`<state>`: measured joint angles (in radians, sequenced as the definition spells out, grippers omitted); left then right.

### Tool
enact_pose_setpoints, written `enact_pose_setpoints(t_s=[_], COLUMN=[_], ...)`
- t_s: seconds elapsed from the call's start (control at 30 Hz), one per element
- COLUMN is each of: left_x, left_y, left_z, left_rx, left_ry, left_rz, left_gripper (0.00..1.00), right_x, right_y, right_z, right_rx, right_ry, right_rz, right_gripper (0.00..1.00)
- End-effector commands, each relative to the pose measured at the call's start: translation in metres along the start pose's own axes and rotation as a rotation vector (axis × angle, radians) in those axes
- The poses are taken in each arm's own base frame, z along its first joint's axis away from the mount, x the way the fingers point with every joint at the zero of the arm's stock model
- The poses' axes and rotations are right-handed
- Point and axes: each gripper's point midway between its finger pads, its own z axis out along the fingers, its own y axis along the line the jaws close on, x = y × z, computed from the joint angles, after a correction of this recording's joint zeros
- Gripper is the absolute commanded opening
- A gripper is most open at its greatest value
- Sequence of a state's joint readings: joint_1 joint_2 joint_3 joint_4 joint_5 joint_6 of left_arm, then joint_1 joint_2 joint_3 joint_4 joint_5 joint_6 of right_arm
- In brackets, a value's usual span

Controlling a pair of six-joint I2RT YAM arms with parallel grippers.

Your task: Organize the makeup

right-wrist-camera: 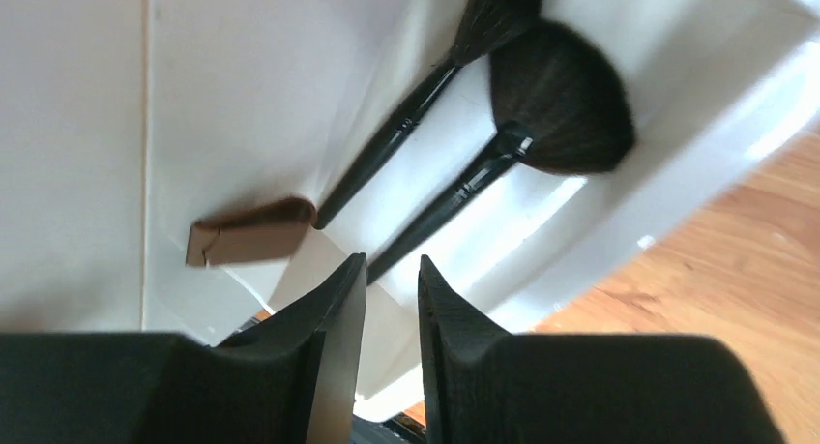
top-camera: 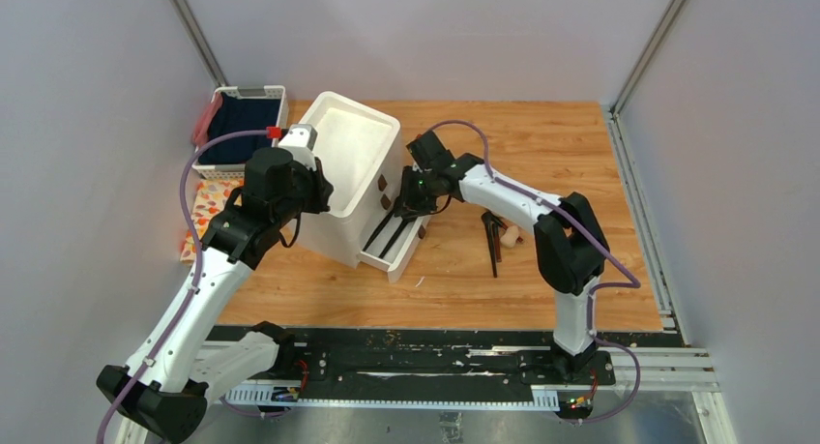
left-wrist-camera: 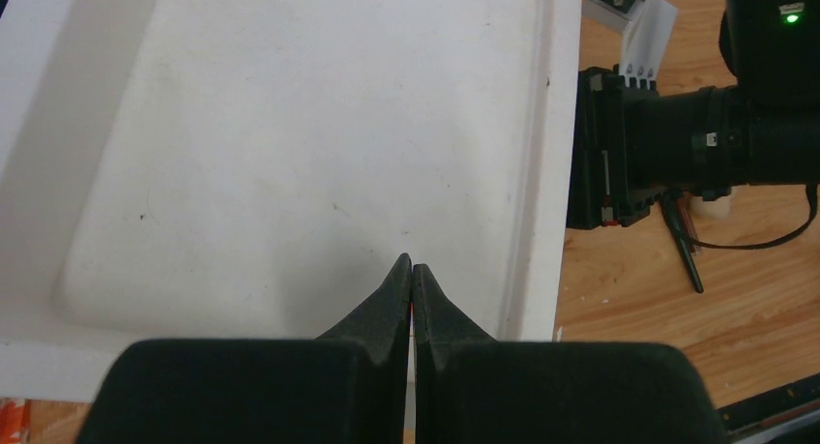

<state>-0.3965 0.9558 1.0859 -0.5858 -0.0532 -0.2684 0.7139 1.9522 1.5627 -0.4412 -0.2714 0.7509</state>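
The white three-drawer box (top-camera: 353, 154) stands mid-table with its bottom drawer (top-camera: 404, 262) pulled out. Two black brushes (top-camera: 387, 233) lie in that drawer; the right wrist view shows them (right-wrist-camera: 464, 188) with their bristles at the far end. My right gripper (top-camera: 404, 210) hovers at the drawer, slightly open and empty (right-wrist-camera: 392, 260), beside a brown knob (right-wrist-camera: 251, 243). My left gripper (top-camera: 319, 194) is shut and empty over the box's top (left-wrist-camera: 412, 260). Slim black sticks (top-camera: 493, 243) and a beige sponge (top-camera: 512, 236) lie on the table right of the drawer.
A white basket with dark blue cloth (top-camera: 242, 125) stands at the back left, a patterned sheet (top-camera: 208, 207) in front of it. Grey walls close in both sides. In the left wrist view the right arm (left-wrist-camera: 716, 139) sits just past the box's edge.
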Motion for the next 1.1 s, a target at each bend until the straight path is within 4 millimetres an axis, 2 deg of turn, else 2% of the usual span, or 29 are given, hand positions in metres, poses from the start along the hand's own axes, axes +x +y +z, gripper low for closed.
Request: enact_pose_setpoints(t_s=[0.0,0.13,0.27,0.33,0.4,0.53,0.67,0.97,1.07], left_x=[0.008,0.008,0.007,0.007,0.006,0.005,0.007,0.009,0.009], left_y=[0.001,-0.001,-0.002,-0.002,-0.003,-0.006,-0.007,-0.006,-0.006], left_z=[0.0,0.001,0.003,0.003,0.004,0.006,0.007,0.008,0.009], left_rx=[-0.004,0.003,0.008,0.01,0.014,0.027,0.031,0.026,0.024], left_ry=[0.022,0.024,0.026,0.027,0.023,0.022,0.029,0.035,0.038], left_rz=[0.012,0.008,0.006,0.005,0.002,-0.006,-0.007,-0.009,-0.009], left_gripper=[0.0,0.0,0.0,0.0,0.0,0.0,0.0,0.0,0.0], right_x=[-0.007,-0.015,-0.014,-0.006,0.005,0.023,0.035,0.046,0.042], right_y=[-0.016,-0.05,-0.091,-0.112,-0.13,-0.155,-0.176,-0.213,-0.22], right_z=[-0.044,-0.087,-0.128,-0.141,-0.146,-0.138,-0.12,-0.094,-0.086], right_rx=[0.131,0.321,0.537,0.624,0.68,0.736,0.752,0.734,0.719], right_ry=[-0.1,-0.181,-0.215,-0.186,-0.15,-0.092,-0.01,0.087,0.092], right_rz=[-0.059,-0.11,-0.172,-0.18,-0.177,-0.161,-0.125,-0.053,-0.041], right_gripper=[0.29,0.29,0.29,0.29,0.28,0.28,0.27,0.25,0.25])
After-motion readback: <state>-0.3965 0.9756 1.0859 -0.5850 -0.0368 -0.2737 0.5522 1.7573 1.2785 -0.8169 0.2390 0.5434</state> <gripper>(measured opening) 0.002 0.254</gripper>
